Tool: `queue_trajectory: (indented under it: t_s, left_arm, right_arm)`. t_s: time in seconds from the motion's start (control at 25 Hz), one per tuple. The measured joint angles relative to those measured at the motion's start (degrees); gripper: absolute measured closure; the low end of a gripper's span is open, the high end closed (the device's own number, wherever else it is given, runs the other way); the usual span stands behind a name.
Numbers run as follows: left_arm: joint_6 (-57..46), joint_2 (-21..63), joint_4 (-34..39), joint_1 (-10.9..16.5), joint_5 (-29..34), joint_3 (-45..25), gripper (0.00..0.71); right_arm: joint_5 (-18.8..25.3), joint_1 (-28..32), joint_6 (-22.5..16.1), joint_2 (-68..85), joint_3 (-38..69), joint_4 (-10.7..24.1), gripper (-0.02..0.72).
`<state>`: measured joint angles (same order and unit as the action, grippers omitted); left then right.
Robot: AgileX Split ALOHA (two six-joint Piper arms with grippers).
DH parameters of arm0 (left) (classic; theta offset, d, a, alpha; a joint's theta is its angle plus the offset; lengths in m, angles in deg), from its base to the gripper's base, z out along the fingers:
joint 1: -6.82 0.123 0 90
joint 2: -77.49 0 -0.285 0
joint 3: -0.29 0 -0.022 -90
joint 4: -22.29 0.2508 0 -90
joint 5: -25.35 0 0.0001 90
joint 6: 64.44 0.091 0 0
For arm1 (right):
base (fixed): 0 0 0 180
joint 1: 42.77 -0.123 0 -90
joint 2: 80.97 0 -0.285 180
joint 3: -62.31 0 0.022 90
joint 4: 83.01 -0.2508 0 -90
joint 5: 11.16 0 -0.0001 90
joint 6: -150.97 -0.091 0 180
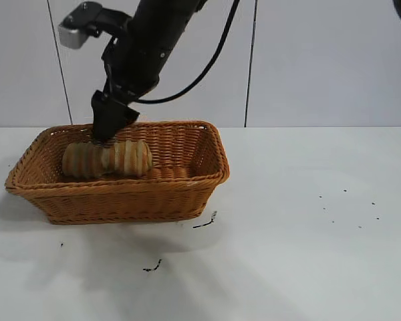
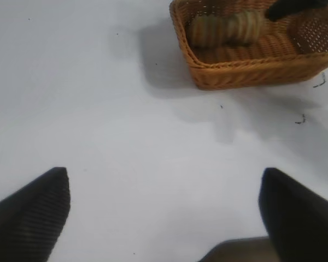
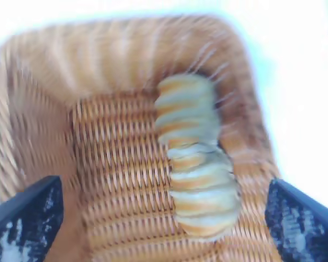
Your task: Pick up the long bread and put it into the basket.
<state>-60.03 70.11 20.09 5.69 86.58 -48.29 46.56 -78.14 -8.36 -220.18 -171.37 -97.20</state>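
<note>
Woven wicker basket (image 1: 187, 194) held the long bread (image 1: 107, 158), lying on its floor. The right gripper (image 3: 164, 218) hovered spread above it, gripping nothing. The loaf looked light, soft and ridged; best grasped across its middle. The left gripper (image 2: 164, 210) stood spread apart

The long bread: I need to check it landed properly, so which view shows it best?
The right wrist view: the long bread lies whole inside the basket. The exterior view hides its bottom behind the near wall and part behind the gripper; the left wrist view shows it far off.
</note>
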Motion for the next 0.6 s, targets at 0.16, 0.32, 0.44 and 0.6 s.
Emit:
queue_trajectory:
  t_s: [0.16, 0.32, 0.44, 0.6]
  left_arm:
    - [0.0, 0.0, 0.0, 0.0, 0.0, 0.0, 0.018]
    - [0.0, 0.0, 0.0, 0.0, 0.0, 0.0, 0.018]
    - [0.0, 0.0, 0.0, 0.0, 0.0, 0.0, 0.018]
    - [0.0, 0.0, 0.0, 0.0, 0.0, 0.0, 0.018]
  right_arm:
    - [0.1, 0.7, -9.8, 0.4, -0.3, 3.6, 0.014]
    - [0.5, 4.6, -13.8, 0.4, -0.3, 6.3, 0.014]
    - [2.1, 9.9, -14.3, 0.4, -0.3, 6.9, 0.014]
    - [4.7, 17.7, -14.2, 0.4, -0.3, 8.1, 0.014]
